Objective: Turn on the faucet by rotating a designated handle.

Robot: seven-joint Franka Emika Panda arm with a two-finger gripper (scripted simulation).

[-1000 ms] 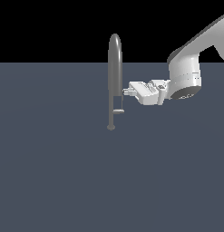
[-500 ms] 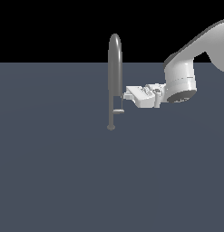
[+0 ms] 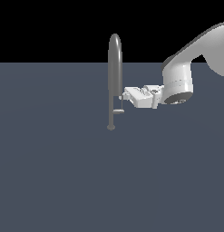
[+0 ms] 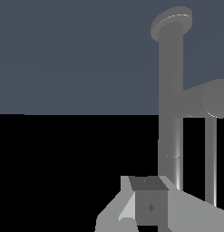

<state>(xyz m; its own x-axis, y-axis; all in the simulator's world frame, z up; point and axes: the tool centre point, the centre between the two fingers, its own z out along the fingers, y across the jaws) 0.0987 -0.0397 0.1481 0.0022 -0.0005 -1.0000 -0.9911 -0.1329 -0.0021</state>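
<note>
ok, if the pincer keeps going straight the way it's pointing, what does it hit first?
Most likely the faucet. The pincer points toward the exterior view's left, its tip right beside the stem, just above the handle. The wrist view shows the stem close ahead. Depth is unclear, so it could slip past.

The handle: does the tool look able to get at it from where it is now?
Probably yes. The tool sits right beside the faucet, just above the handle, and nothing lies between them. Whether it already touches the handle cannot be told.
</note>
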